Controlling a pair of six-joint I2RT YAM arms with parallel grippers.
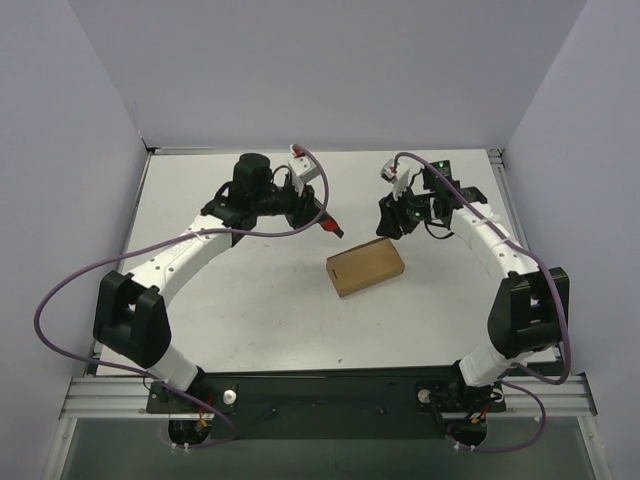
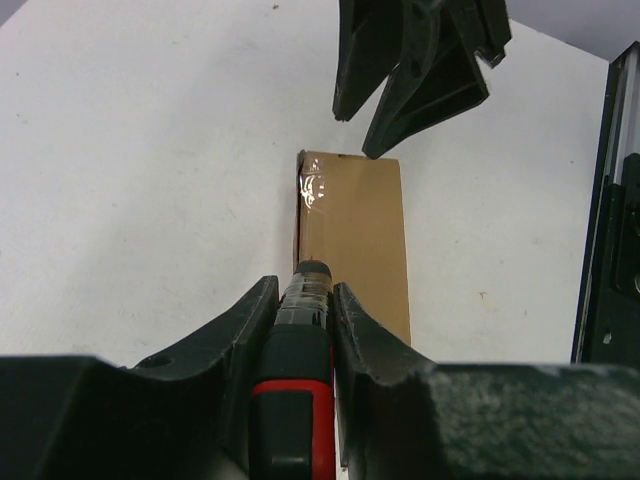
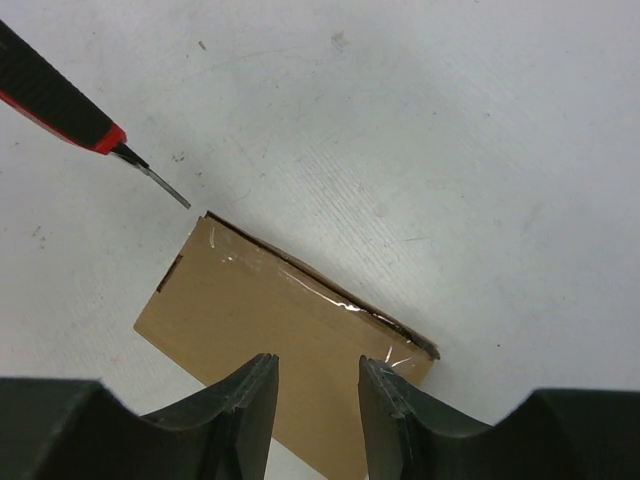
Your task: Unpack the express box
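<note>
Top external view shows the express box [image 1: 365,267] lying flat and closed on the white tabletop [image 1: 250,320], a little right of centre, with its long side slanting from near-left to far-right. Glossy clear tape glints along its top edge in the right wrist view. Just beyond the box's far-left corner, the left hand [image 1: 314,210] is clamped around a red-and-black utility knife [image 1: 330,228]. The left wrist view shows the handle wedged between both fingers [image 2: 240,330]. The short blade points down toward that corner and ends without touching the cardboard; how high it ends cannot be told. Farther right, the right hand [image 1: 400,215] hangs over the box's right end. Its fingers [image 3: 250,400] are spread apart with nothing between them, and the brown lid shows through the gap.
</note>
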